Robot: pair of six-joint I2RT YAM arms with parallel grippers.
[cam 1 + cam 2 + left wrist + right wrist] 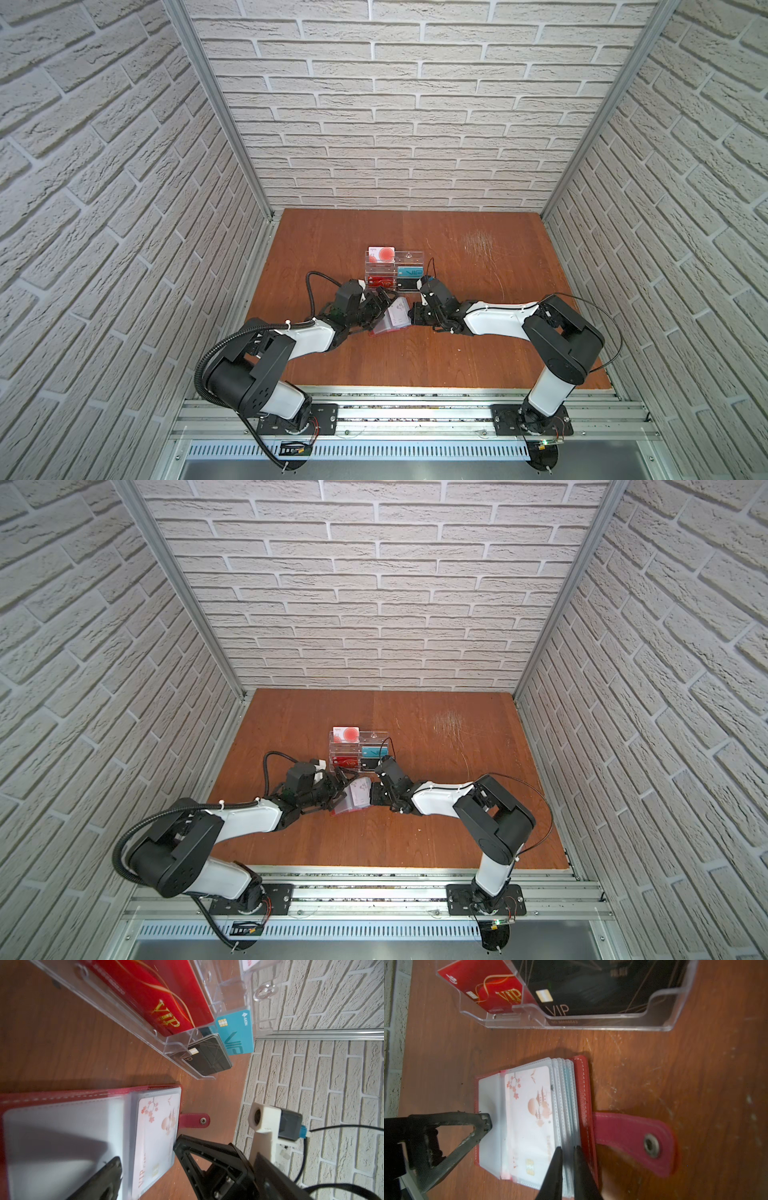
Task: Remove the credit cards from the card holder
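The red card holder [584, 1088] lies open on the table between both grippers, seen in both top views [388, 328] [351, 808]. A white credit card [529, 1109] with pink blossoms sits in its top clear sleeve [158, 1124]. My right gripper [567, 1150] is shut on the edges of the clear sleeves beside that card; it shows side-on in the left wrist view [178, 1144]. My left gripper [191, 1167] is open, with one of its fingers [483, 1124] resting on the empty sleeve page. The snap tab [633, 1136] lies flat and unfastened.
A clear acrylic rack [395, 270] stands just behind the holder. It holds a teal VIP card [236, 1034], a red VIP card [492, 991], a black VIP card [591, 991] and a white card with red circles [380, 253]. Brick walls enclose the wooden table [478, 353].
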